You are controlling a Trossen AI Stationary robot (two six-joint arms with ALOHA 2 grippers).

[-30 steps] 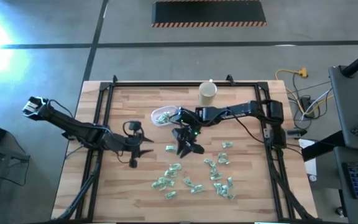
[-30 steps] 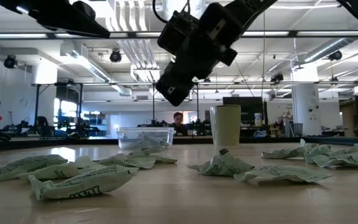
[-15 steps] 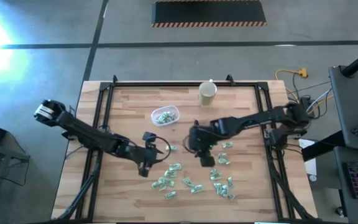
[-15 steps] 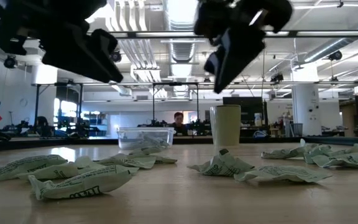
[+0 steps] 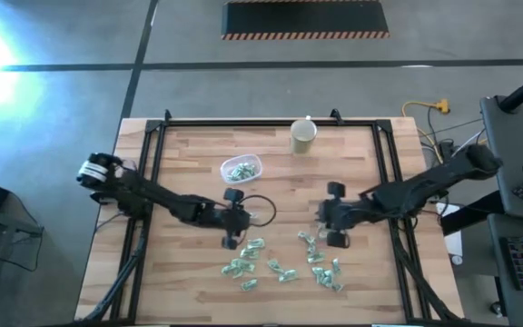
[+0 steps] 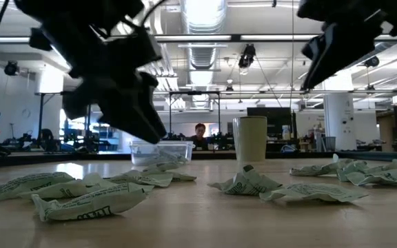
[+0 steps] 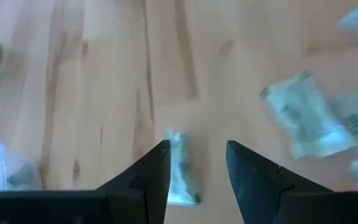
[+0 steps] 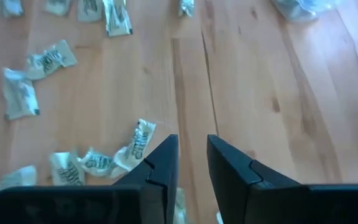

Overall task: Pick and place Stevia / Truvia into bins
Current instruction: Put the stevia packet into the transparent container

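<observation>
Wooden table: your left claw hung parted astride one sachet for pickup; right claw closing, empty, over scattered Stevia; tub partly filled.

My overhead camera straight down on the bench, low one level across it, wrist cameras close above its wood, all sharing the sachets.

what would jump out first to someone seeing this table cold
Probably the scatter of pale green sachets across the near half of the wooden table, with both dark arms reaching in over them. The left gripper hangs open just above one sachet. Farther back sit a clear tub already holding some sachets and a beige cup.
</observation>
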